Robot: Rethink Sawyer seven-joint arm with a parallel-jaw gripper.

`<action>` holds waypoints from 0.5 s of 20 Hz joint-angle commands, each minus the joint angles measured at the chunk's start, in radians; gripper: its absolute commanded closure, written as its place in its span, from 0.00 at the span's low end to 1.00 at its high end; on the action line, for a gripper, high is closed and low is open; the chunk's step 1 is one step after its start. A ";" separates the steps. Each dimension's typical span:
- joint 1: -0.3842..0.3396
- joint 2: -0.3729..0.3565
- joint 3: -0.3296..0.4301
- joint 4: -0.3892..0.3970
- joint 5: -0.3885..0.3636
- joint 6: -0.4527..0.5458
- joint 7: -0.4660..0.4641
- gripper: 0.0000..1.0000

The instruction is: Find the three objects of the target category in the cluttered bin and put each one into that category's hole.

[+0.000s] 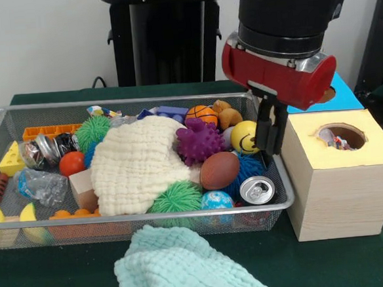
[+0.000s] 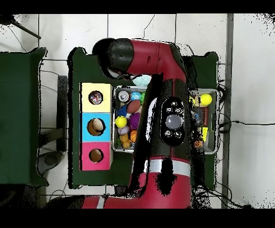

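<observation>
My gripper [image 1: 271, 144] hangs at the right end of the wire bin [image 1: 123, 103], just right of a yellow smiley ball [image 1: 243, 136] and above a silver can [image 1: 256, 190]. Nothing shows in its grasp. Beside the bin stands the wooden box; its yellow-topped hole [image 1: 340, 136] holds something small and colourful. The overhead view shows yellow [image 2: 95, 97], blue [image 2: 95, 126] and pink [image 2: 95, 155] holes in a row, and the arm [image 2: 172, 115] hides the gripper there. The bin holds a brown football [image 1: 219, 170], a purple spiky ball [image 1: 199, 141] and a small basketball [image 1: 201, 115].
A cream cloth [image 1: 140, 163] covers the bin's middle. Green fuzzy balls [image 1: 93, 130], crushed cans [image 1: 44, 150], a red ball [image 1: 72, 163] and a cheese wedge [image 1: 12, 159] lie to its left. A mint cloth [image 1: 187, 268] lies in front of the bin.
</observation>
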 commanded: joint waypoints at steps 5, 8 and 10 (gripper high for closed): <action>-0.018 0.039 0.096 0.097 -0.082 -0.003 -0.221 1.00; -0.024 0.019 0.097 0.132 -0.073 -0.032 -0.189 1.00; -0.026 0.002 0.099 0.138 -0.073 -0.013 -0.200 1.00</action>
